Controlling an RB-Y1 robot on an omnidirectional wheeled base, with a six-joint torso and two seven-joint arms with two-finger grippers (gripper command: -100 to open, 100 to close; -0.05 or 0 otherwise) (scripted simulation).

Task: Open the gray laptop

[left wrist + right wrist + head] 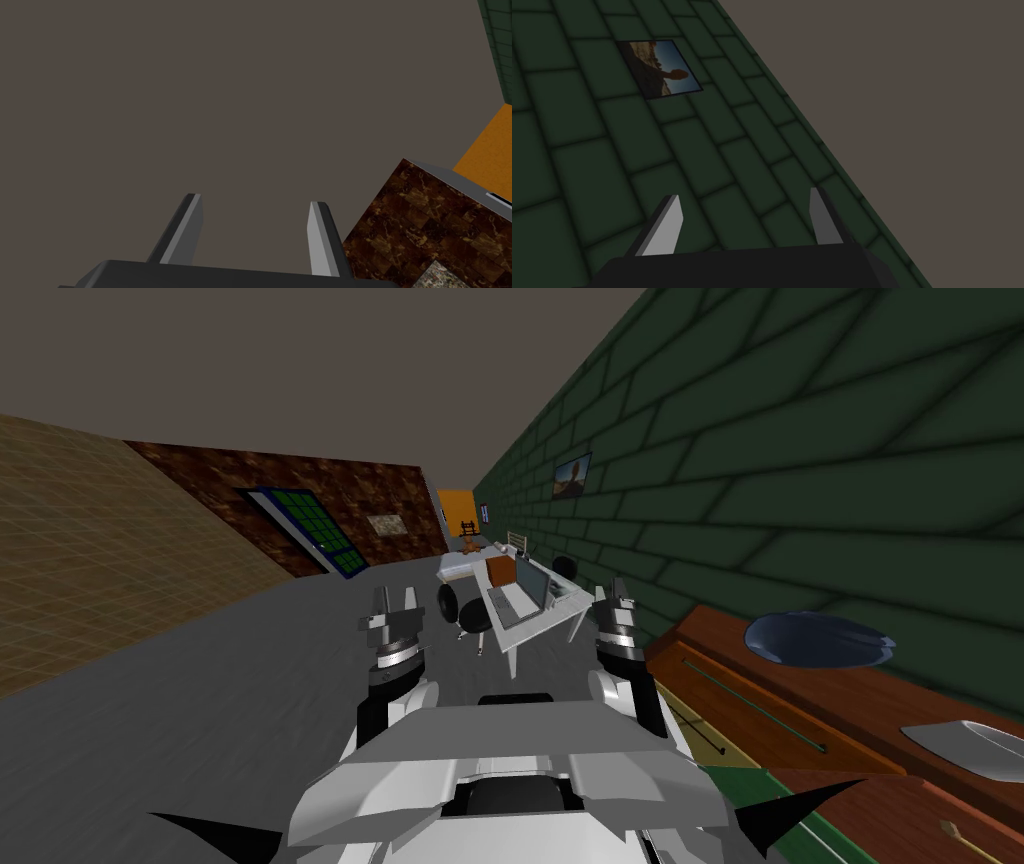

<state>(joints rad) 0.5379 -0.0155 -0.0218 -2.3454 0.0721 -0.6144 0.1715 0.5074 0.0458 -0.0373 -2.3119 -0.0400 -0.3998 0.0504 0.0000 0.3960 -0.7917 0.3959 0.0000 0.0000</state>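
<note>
A grey laptop (pixel 522 593) rests on a white desk (pixel 545 623) ahead of me, against the green brick wall. Its lid looks raised, with a dark screen standing over the keyboard half. The desk is still some way off, well beyond both hands. My left gripper (pixel 394 600) is held up in front of my chest, left of the desk, and stands open (pixel 255 200) with nothing between its fingers. Raised at the right, near the desk's corner in the head view, my right gripper (pixel 617 591) is also open (pixel 744 195) and empty.
A black swivel chair (pixel 468 613) stands left of the desk. An orange-brown box (pixel 503 571) sits on the desk's far part. Close on my right runs a brown sideboard (pixel 760 688) carrying a dark blue bowl (pixel 818 640). Open grey floor (pixel 230 668) spreads to the left.
</note>
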